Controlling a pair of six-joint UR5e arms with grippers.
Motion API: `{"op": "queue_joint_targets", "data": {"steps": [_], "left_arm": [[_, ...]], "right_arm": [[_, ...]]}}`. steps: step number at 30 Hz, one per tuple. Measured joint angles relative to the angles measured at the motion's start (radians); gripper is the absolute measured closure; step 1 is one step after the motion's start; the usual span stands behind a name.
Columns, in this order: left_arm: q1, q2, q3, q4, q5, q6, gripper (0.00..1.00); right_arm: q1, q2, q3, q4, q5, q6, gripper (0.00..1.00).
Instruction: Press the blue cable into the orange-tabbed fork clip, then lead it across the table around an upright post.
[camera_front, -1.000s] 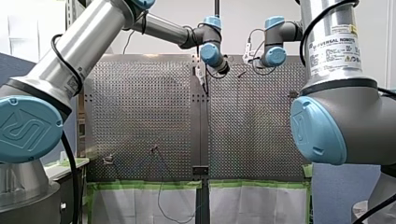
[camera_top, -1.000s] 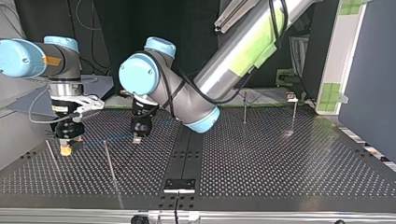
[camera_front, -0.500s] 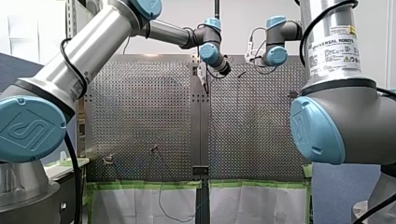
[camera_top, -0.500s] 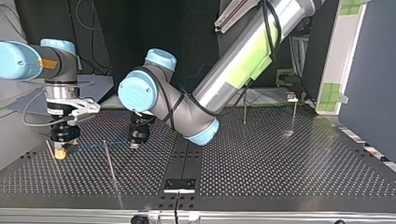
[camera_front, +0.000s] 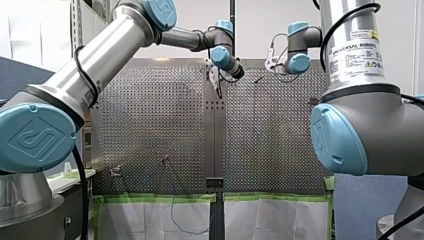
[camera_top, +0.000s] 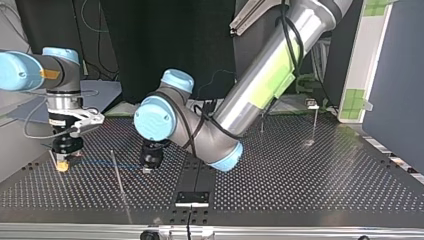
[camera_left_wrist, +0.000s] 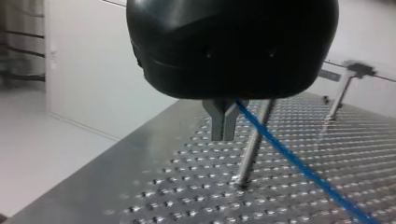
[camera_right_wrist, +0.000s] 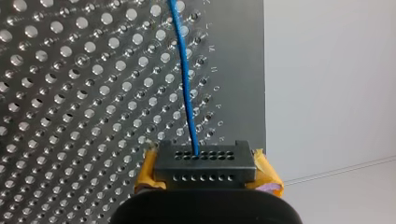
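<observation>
Both arms are carrying the blue cable (camera_top: 100, 163) toward the near edge of the top view. Over the past second each has come noticeably closer to that edge, with my right arm (camera_top: 60, 102) also drifting a little toward that view's left. The left jaws, on my left arm (camera_top: 260, 75), are staying pinched together on the cable. It is running out from beside the metal fingers (camera_left_wrist: 223, 122) and past the upright post (camera_left_wrist: 252, 144) standing just beside them. The right jaws are gripping a dark block with rows of holes, which the cable runs out of, between the yellow pads (camera_right_wrist: 267, 179). The cable is stretching taut between the two, low over the tabletop (camera_top: 300, 185), and is crossing the thin post in the top view, though I cannot tell on which side it is passing. I judge that the routing leg is under way, with the span being swept toward the post so that it can bend around it. The orange-tabbed fork clip is not showing clearly enough to pick out, so the pressing step is staying unconfirmed. No container is appearing in any view.
</observation>
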Motion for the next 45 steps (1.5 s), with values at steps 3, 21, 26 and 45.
{"op": "queue_joint_targets", "data": {"steps": [3,21,26,45], "left_arm": [[0.006,-0.021,0.028,-0.001,0.011,-0.008,1.0],[0.028,-0.086,0.099,0.049,0.054,-0.024,1.0],[0.034,-0.088,0.065,0.078,0.061,-0.025,1.0],[0.05,-0.12,0.036,0.095,0.084,-0.025,1.0]], "right_arm": [[-0.007,0.005,0.0,-0.004,-0.002,0.004,1.0],[-0.036,0.059,0.001,-0.015,-0.002,0.006,1.0],[-0.04,0.077,0.001,-0.014,-0.003,0.004,1.0],[-0.043,0.143,0.053,-0.018,0.004,-0.018,1.0]]}}
